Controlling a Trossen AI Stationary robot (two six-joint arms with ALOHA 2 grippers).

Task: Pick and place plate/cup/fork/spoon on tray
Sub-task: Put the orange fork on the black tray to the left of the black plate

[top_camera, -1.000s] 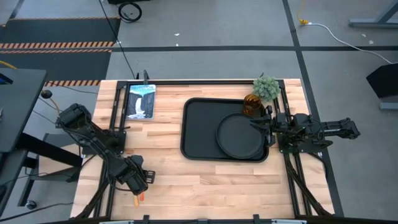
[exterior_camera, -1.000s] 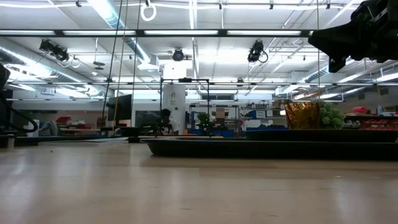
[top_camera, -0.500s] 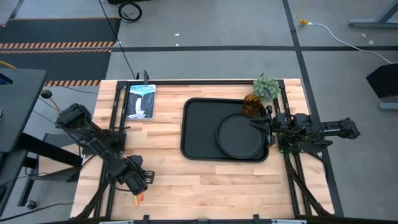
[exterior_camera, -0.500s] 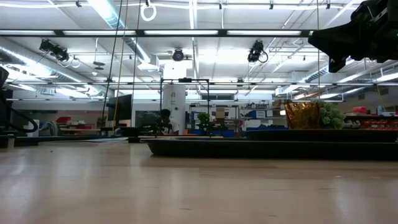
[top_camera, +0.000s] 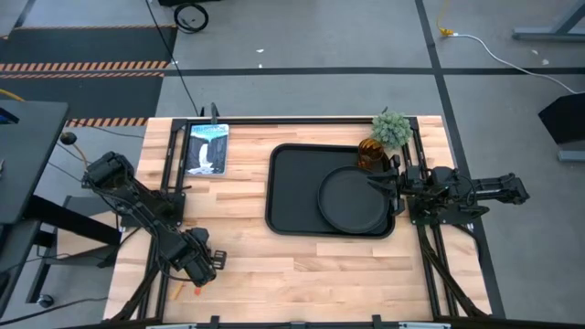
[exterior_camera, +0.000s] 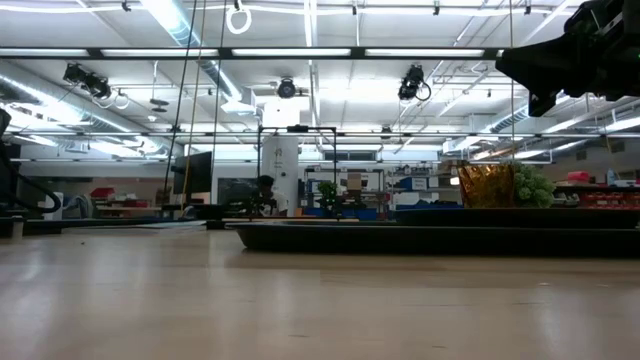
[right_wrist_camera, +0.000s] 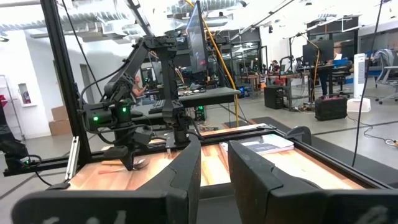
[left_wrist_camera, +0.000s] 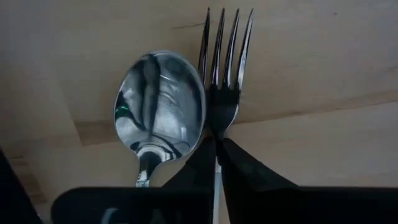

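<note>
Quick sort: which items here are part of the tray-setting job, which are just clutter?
Job items: tray, plate on it, cup at the tray's far right corner, fork and spoon at the left end effector.

Clutter: small green plant, picture card.

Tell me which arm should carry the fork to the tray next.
Left. Its gripper sits at the table's near left corner, right over the fork and spoon. The right gripper waits by the tray.
</note>
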